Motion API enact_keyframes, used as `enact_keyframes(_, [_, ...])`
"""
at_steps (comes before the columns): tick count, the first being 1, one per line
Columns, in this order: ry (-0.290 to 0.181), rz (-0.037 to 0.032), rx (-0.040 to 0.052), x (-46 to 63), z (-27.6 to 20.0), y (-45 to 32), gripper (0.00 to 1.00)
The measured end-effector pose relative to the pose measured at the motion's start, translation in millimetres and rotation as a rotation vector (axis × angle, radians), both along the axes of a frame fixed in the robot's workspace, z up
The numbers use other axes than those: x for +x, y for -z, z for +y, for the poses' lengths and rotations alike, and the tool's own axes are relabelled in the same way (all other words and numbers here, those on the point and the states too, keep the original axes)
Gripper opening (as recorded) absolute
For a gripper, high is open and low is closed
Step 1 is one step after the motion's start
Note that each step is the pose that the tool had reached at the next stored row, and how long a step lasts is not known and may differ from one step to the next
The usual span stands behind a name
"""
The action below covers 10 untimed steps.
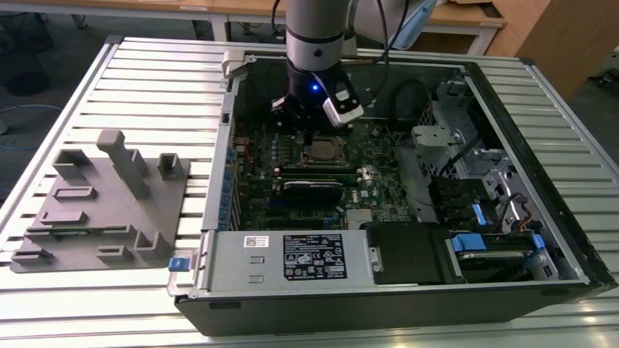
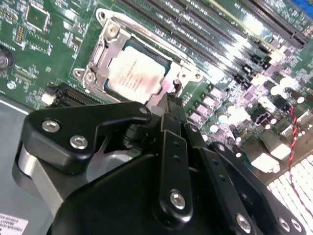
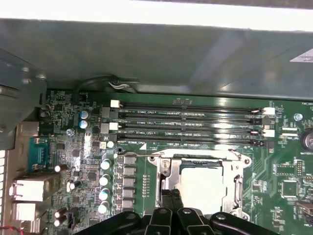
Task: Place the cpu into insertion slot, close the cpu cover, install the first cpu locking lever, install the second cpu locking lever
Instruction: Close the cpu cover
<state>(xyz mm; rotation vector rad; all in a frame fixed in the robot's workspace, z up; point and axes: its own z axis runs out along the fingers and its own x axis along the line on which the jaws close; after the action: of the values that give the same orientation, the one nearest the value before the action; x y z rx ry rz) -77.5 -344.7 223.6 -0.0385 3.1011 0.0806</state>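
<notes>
The cpu [image 2: 134, 73], a silver-grey square chip, lies flat in the insertion slot [image 1: 326, 154] on the green board. The cpu cover [image 2: 105, 54], a silvery frame, lies down around it, and the chip [image 3: 203, 185] shows through the cover's window [image 3: 166, 169]. My gripper [image 3: 171, 195] hangs low over the socket's edge with its black fingers [image 2: 172, 110] pressed together and nothing visible between them. In the exterior view the gripper [image 1: 312, 130] stands just behind the socket, inside the open computer case. Whether the tips touch a locking lever is hidden.
Long black memory slots [image 3: 190, 122] run beside the socket, with capacitors [image 3: 105, 181] on another side. The case wall [image 3: 146, 54] rises close behind. A power supply [image 1: 290, 257] and drive bays [image 1: 474, 188] line the case. A grey fixture [image 1: 106, 203] sits on the table at the exterior view's left.
</notes>
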Motion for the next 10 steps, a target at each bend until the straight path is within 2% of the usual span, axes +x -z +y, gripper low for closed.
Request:
enact_keyframes(4, [0.000, 0.0002, -0.0002, 1.6, 0.0, -0.1, 0.11])
enact_keyframes(10, [0.000, 0.0002, -0.0002, 20.9, 0.0, -0.1, 0.11])
